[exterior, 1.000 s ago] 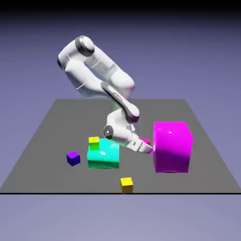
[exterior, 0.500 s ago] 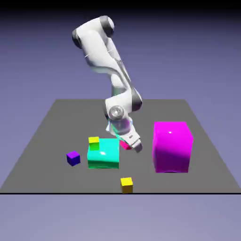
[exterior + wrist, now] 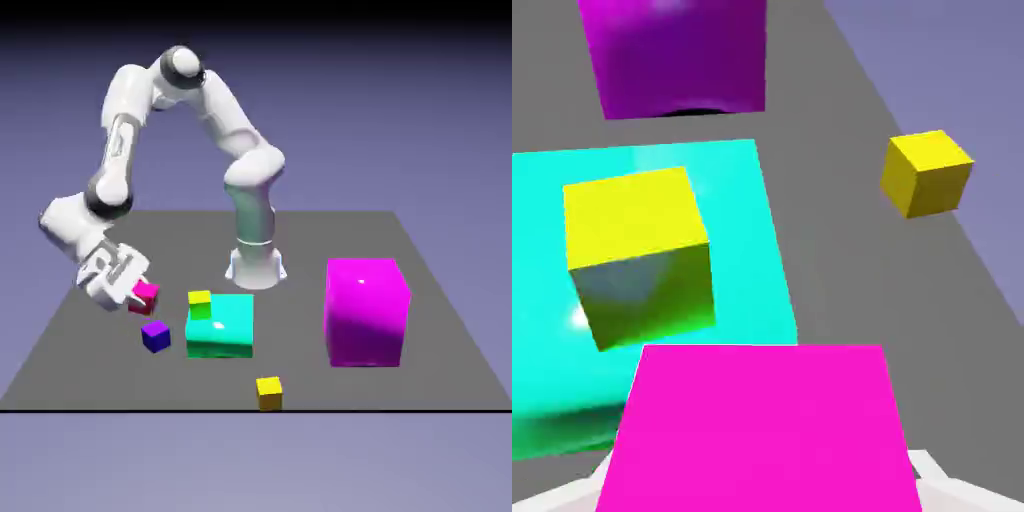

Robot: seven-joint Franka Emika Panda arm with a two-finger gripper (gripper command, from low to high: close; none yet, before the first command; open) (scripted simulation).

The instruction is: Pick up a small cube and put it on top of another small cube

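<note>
My gripper (image 3: 136, 288) is shut on the small crimson-pink cube (image 3: 146, 296) and holds it off the table at the exterior view's left. The small indigo cube (image 3: 155, 336) rests on the table just below and slightly right of the held cube in that view, apart from it. In the hand view the crimson cube (image 3: 757, 430) fills the bottom between pale finger pads (image 3: 944, 478). The indigo cube is out of the hand view.
A flat teal block (image 3: 222, 330) carries a small yellow cube (image 3: 200, 301) right of the indigo cube. Another yellow cube (image 3: 268, 392) lies near the front edge. The big magenta block (image 3: 367, 311) stands at the right. The arm's base (image 3: 255, 262) rises behind the teal block.
The arm has swung from beside the magenta block across the teal block to the exterior view's left, carrying the crimson cube with it. The other blocks have not moved.
</note>
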